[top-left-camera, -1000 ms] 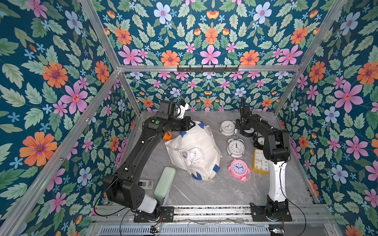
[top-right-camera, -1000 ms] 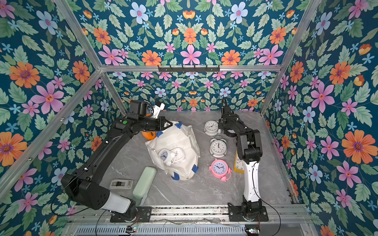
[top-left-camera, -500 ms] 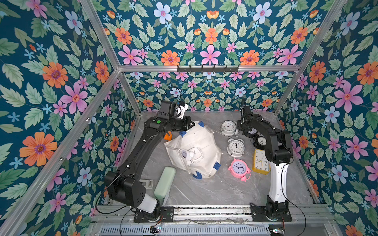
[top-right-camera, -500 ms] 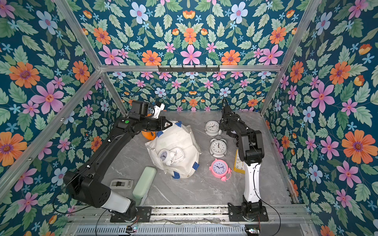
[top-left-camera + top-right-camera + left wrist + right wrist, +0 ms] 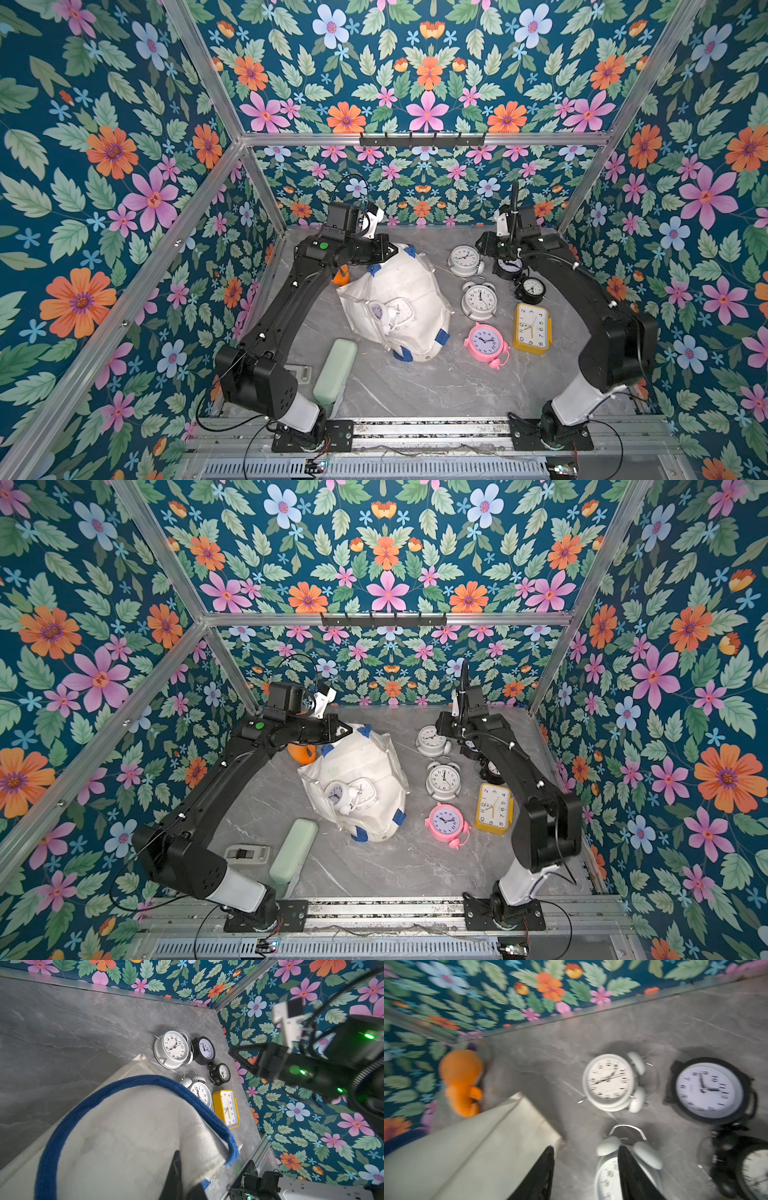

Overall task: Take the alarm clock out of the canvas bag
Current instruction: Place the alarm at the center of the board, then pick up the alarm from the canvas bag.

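Note:
The off-white canvas bag [image 5: 411, 286] [image 5: 370, 762] stands mid-table, its mouth open upward. Two white alarm clocks [image 5: 376, 310] [image 5: 334, 792] show inside that mouth. My left gripper [image 5: 388, 251] [image 5: 185, 1169] is shut on the bag's far edge, beside the blue handle [image 5: 145, 1082]. My right gripper [image 5: 484, 243] [image 5: 585, 1148] hangs open high over the clocks right of the bag [image 5: 477, 1147], with nothing between its fingers.
Right of the bag lie a white clock [image 5: 464, 259], a silver bell clock [image 5: 479, 299], a pink clock [image 5: 485, 341], a yellow clock [image 5: 532, 328] and two black clocks [image 5: 532, 289]. An orange plush [image 5: 341, 275] sits behind the bag. A green case [image 5: 336, 370] lies front left.
My right gripper has gone from shut to open and risen high above the clocks. The left gripper has kept its hold on the bag.

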Robot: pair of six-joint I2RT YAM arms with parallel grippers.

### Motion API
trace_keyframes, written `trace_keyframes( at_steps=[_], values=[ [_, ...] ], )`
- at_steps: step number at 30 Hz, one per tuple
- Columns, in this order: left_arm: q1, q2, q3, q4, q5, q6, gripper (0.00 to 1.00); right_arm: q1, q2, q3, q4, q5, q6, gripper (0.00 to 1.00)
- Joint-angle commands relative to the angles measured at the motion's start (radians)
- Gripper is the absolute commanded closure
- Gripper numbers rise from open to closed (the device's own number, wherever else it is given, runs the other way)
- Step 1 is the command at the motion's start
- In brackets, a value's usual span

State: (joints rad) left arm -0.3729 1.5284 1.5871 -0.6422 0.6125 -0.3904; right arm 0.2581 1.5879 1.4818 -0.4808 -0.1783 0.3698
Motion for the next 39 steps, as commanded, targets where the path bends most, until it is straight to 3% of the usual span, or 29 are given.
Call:
trace_keyframes(
  at_steps=[1, 4, 8, 13, 16, 26, 39],
  values=[
    [0.002, 0.000, 0.011, 0.065, 0.034, -0.014, 1.00, 0.049, -0.133, -0.105, 0.126, -0.141, 0.106, 0.55],
    [0.002, 0.001, 0.012, 0.073, 0.036, -0.020, 1.00, 0.137, -0.247, -0.215, 0.228, -0.167, 0.172, 0.58],
    [0.001, 0.009, 0.011, 0.080, 0.039, -0.024, 1.00, 0.326, -0.344, -0.331, 0.352, -0.101, 0.192, 0.58],
    [0.001, 0.013, 0.009, 0.095, 0.043, -0.033, 1.00, 0.551, -0.302, -0.401, 0.478, 0.010, 0.195, 0.59],
    [0.002, 0.016, 0.007, 0.098, 0.050, -0.036, 1.00, 0.630, -0.225, -0.407, 0.527, 0.070, 0.221, 0.59],
    [0.001, -0.004, -0.006, 0.088, 0.058, -0.028, 1.00, 0.685, 0.019, -0.331, 0.453, 0.259, 0.361, 0.59],
    [0.002, -0.007, -0.024, 0.096, 0.067, -0.028, 1.00, 0.691, 0.146, -0.305, 0.444, 0.291, 0.419, 0.57]
  ],
)
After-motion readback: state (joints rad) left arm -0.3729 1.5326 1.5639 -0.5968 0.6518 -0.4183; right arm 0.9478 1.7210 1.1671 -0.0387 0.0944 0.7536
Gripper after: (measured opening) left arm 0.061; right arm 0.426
